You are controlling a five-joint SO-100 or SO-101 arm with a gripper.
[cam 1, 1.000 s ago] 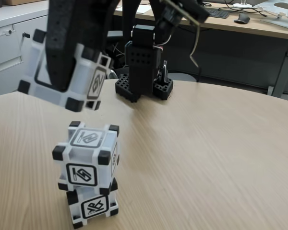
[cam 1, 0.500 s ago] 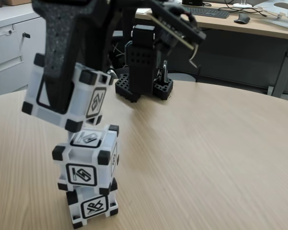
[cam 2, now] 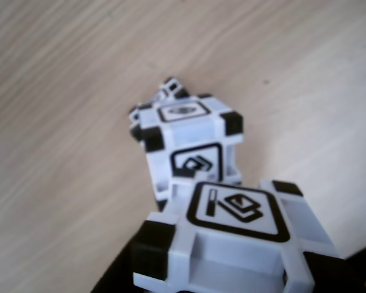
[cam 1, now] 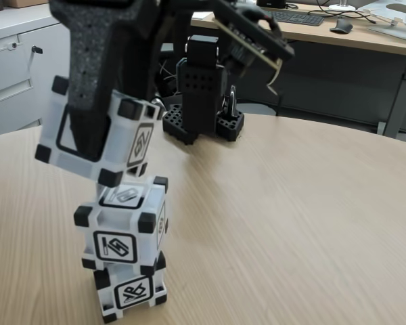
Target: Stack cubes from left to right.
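My pincer [cam 1: 88,145] clamps third cube [cam 1: 98,139], tilted, just above two-cube stack [cam 1: 125,247]; I'm aligning for placement.

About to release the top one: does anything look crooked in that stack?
Yes. The held cube, shut in the tool, is tilted, its lower corner near the middle cube and offset to the left in the fixed view. The middle cube also sits slightly twisted on the bottom cube.
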